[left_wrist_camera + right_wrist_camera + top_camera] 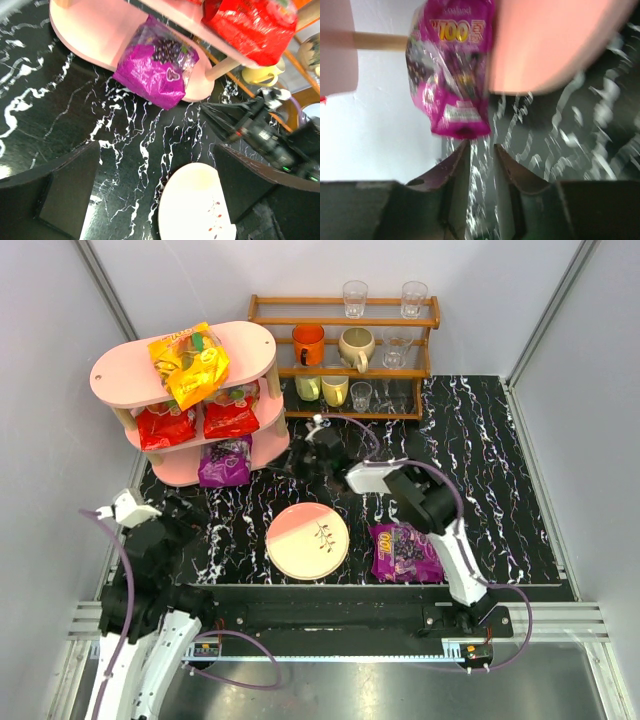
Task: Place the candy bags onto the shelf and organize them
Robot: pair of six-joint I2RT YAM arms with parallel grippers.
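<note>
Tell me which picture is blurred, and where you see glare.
Right wrist view: motion blur smears the purple candy bag and the pink shelf. Left wrist view: sharp, with glare on the red candy bag. Top view: sharp, evenly lit, sheen on the orange-yellow candy bag.

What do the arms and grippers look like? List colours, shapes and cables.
The left arm and right arm have white links joined by black joint housings. A purple cable loops along each. The left gripper and right gripper each carry two dark, matte, wedge-shaped fingers.
</note>
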